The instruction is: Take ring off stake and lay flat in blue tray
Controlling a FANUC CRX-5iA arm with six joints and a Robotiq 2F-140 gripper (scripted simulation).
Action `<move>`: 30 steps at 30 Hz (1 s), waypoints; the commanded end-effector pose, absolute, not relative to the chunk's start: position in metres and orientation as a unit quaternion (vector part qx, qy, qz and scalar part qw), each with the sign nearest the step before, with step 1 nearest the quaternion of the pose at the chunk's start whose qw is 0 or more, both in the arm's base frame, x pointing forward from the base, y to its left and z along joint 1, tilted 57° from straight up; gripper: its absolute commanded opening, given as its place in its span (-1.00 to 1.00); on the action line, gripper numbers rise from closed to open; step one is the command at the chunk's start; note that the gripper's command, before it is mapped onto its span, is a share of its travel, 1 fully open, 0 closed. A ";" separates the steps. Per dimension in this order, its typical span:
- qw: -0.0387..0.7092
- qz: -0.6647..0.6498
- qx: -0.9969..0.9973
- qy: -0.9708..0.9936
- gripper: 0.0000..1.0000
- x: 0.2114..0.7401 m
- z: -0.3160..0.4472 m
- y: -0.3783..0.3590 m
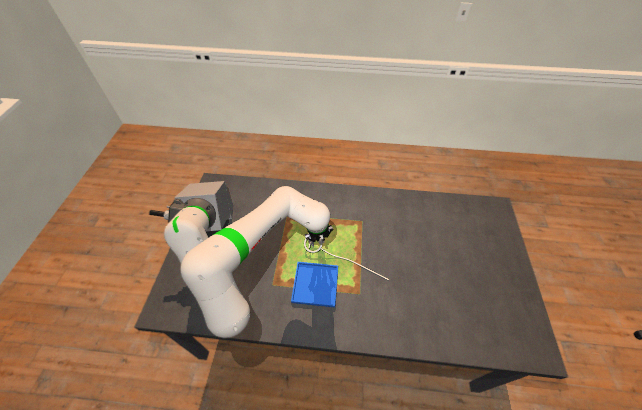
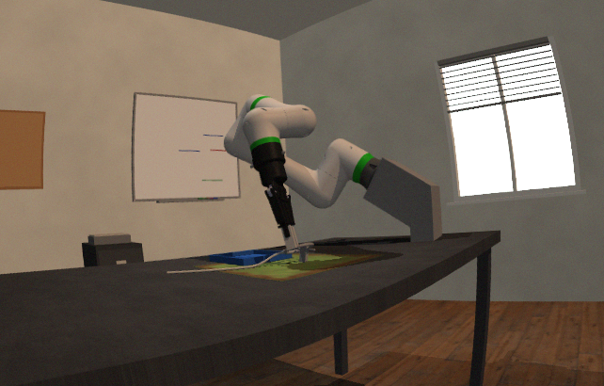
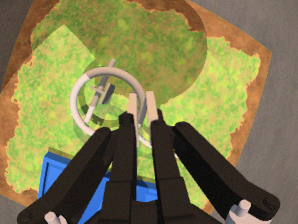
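Note:
A thin pale ring (image 1: 312,248) (image 2: 303,245) (image 3: 77,90) sits tilted around the top of a short grey stake (image 2: 302,254) (image 3: 101,91) on the green mat (image 1: 348,238) (image 2: 325,261) (image 3: 166,50). My gripper (image 1: 316,239) (image 2: 294,245) (image 3: 142,103) comes down at a slant, and its fingertips are shut on the ring's near rim. A white cord (image 1: 359,264) (image 2: 218,269) trails from the ring across the table. The blue tray (image 1: 313,304) (image 2: 237,258) (image 3: 56,171) lies on the mat's near edge, a short way from the stake, with nothing in it.
The mat and tray lie on a dark table (image 1: 440,264) (image 2: 198,306). The arm's grey base block (image 1: 206,201) (image 2: 405,191) stands at the table's left rear corner. The arm's elbow reaches over the table's left side.

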State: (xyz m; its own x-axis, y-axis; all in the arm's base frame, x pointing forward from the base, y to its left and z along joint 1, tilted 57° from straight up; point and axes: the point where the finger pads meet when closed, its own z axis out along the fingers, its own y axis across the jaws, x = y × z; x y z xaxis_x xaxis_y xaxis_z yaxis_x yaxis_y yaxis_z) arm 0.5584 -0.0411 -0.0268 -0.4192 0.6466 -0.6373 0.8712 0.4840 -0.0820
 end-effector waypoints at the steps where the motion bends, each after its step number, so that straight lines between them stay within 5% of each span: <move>1: 0.274 -0.205 0.464 0.817 -0.80 0.559 -0.026 -0.039; 30: 0.310 -0.269 0.459 0.788 -0.80 0.558 -0.027 -0.033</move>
